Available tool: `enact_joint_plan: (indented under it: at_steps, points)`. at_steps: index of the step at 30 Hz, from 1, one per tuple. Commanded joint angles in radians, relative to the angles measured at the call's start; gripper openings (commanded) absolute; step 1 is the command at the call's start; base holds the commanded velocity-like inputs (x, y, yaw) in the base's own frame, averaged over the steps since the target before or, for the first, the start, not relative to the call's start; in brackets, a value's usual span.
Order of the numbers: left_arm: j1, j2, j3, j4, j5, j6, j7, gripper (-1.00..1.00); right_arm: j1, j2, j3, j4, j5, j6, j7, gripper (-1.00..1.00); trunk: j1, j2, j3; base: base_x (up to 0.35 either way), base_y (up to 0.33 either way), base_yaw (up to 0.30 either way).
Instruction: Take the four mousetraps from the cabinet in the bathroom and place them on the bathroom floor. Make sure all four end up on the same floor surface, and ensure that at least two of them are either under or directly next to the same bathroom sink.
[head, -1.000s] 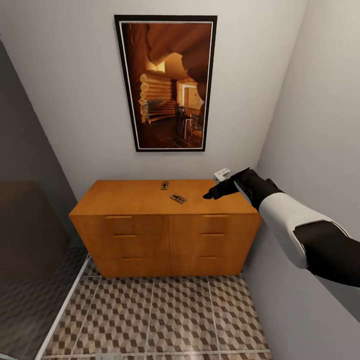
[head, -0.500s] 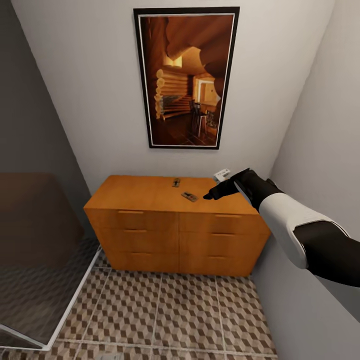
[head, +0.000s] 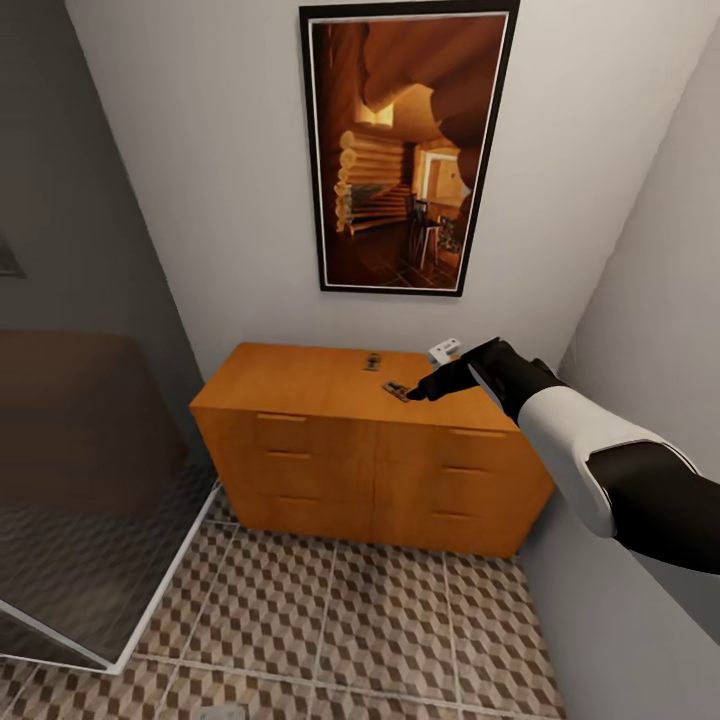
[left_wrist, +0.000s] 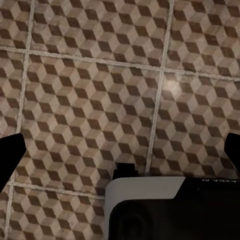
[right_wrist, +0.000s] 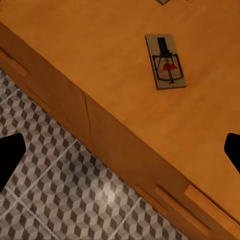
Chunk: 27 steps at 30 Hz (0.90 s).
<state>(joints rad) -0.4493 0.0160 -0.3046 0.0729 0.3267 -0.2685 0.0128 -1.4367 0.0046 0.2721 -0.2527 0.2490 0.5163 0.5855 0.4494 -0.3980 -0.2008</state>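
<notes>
Black-framed picture (head: 405, 150) of a log interior on the white wall (head: 200, 180), glass panel (head: 90, 500) at left

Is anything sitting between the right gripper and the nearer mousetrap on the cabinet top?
Nothing visible. The right gripper hangs beside the nearer mousetrap, with bare cabinet top around it and jaws spread wide.

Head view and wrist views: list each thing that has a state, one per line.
cabinet: drawers all shut.
near mousetrap: flat on the cabinet top, untouched.
far mousetrap: flat on the cabinet top, farther back.
right gripper: open, above the near mousetrap.
left gripper: open, empty, over the bathroom floor.
</notes>
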Motion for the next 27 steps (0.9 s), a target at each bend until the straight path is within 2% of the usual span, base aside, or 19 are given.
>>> enact_joint_plan:
  at_steps: [1,17,27]
  points:
    - [-0.002,-0.001,-0.008,0.004,0.005,-0.006,0.001,1.0,-0.001,0.0,-0.002,0.0,0.01,0.003,0.007,1.0,0.001,-0.002,-0.002,0.0,0.0,0.168]
    - [-0.002,-0.001,-0.008,0.004,0.005,-0.006,0.001,1.0,-0.001,0.0,-0.002,0.009,0.01,0.002,0.007,1.0,0.001,-0.002,-0.003,0.061,-0.051,0.255]
    - [-0.002,-0.001,-0.008,0.004,0.005,-0.006,0.001,1.0,-0.001,-0.001,-0.002,0.011,0.009,0.002,0.007,1.0,0.001,-0.002,-0.003,0.095,-0.058,0.049]
